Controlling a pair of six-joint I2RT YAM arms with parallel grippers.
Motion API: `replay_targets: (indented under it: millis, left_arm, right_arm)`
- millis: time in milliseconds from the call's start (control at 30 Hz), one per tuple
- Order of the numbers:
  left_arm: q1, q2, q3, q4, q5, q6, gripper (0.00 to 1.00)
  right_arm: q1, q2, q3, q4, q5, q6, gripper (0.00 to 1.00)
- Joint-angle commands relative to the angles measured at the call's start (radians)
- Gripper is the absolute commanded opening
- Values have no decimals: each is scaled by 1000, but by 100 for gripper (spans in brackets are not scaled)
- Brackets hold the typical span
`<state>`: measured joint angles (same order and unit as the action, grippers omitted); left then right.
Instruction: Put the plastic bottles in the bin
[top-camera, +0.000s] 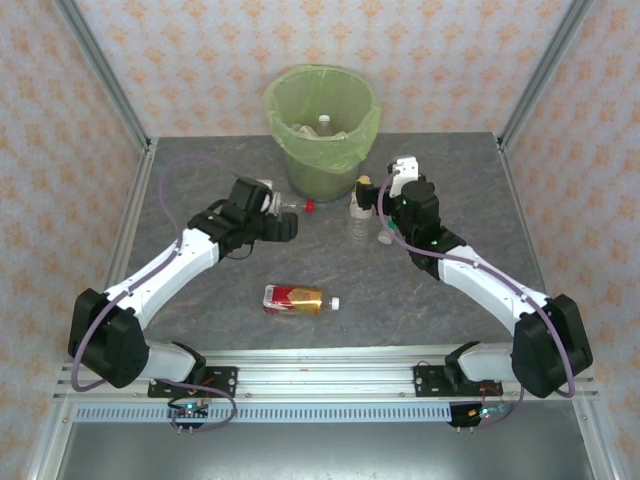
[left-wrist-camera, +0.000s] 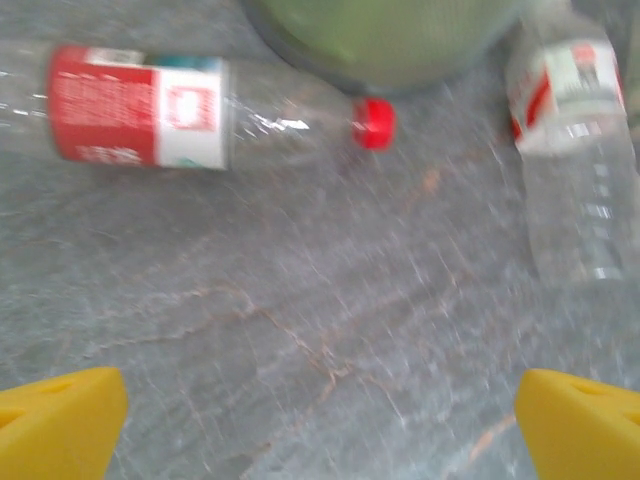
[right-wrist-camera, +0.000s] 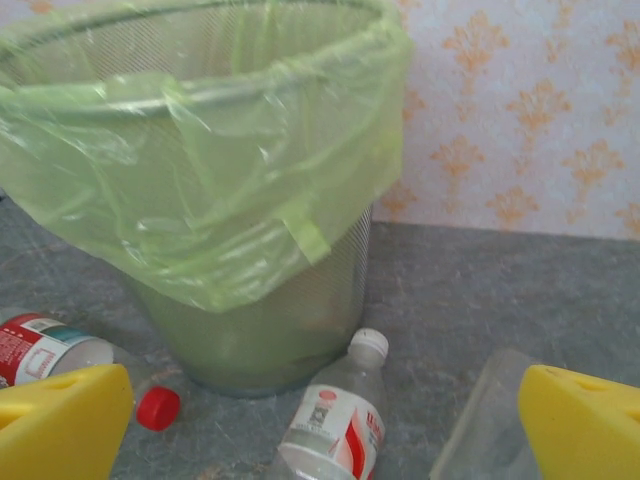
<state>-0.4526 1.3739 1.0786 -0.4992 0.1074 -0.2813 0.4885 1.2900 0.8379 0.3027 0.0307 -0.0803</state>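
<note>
Counting from the overhead camera, I make out three plastic bottles (top-camera: 358, 212) lying on the grey surface (top-camera: 200, 300) and one bin (top-camera: 312, 170), green-lined, standing at the far middle. One red-and-gold bottle (top-camera: 293, 299) lies on its side alone near the arm bases, white cap to the right, well apart from both arms. One red-capped bottle (left-wrist-camera: 150, 110) with a red and white label lies on its side just in front of the bin's base, ahead of the left fingers (left-wrist-camera: 62, 425). Those two yellow tips stand wide apart with nothing between them. One white-capped bottle (right-wrist-camera: 335, 420) with a red and white label lies just beside the bin, cap pointing at its wall, ahead of the right fingers (right-wrist-camera: 582, 425), which are also spread wide and grip nothing. One clear plastic shape (right-wrist-camera: 485, 420) sits by the right-hand tip; I cannot tell whether it is a fourth bottle. Inside the bin I see one binned bottle (top-camera: 324, 122), white cap up; whether more lie with it I cannot tell.
</note>
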Motion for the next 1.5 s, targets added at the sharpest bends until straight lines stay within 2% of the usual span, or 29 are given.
replay_targets:
  millis: [0,100,300,433,533,633,733,933,1100,1333,1467]
  left_arm:
    - [-63,-5,24,-94,42,144,100]
    - [-144,-6,42,-161,60,228,100]
    - [-296,-35,26,-238,15,431,100]
    - [-369,-133,-62,-189,75,594,100]
    - [-387,-173,-80,-194,95,646,100]
    - [-405,-134,-36,-311,114,697,100]
    - [-446,-73,-14,-404,88,746,100]
    - [-531,21,-31,-428,-27,806,100]
    - [-544,85,-46,-401,-77,828,100]
    - [-539,151,-90,-262,-233,823,100]
    - [-514,191,-85,-248,-203,821,100]
  right_arm:
    - [2,-9,-20,67,48,62,99]
    - [1,-6,-46,77,77,80,99]
    - [-12,-9,-89,96,133,110,99]
    - [-19,-12,-106,96,144,127,99]
    - [-22,-12,-116,96,157,144,99]
    - [-24,-9,-123,98,166,160,99]
    - [-26,-1,-125,99,174,174,99]
    - [-26,12,-127,98,186,195,99]
    - [-27,20,-127,96,190,200,99]
    - [-27,25,-138,97,193,212,99]
    - [-26,25,-143,96,193,218,99]
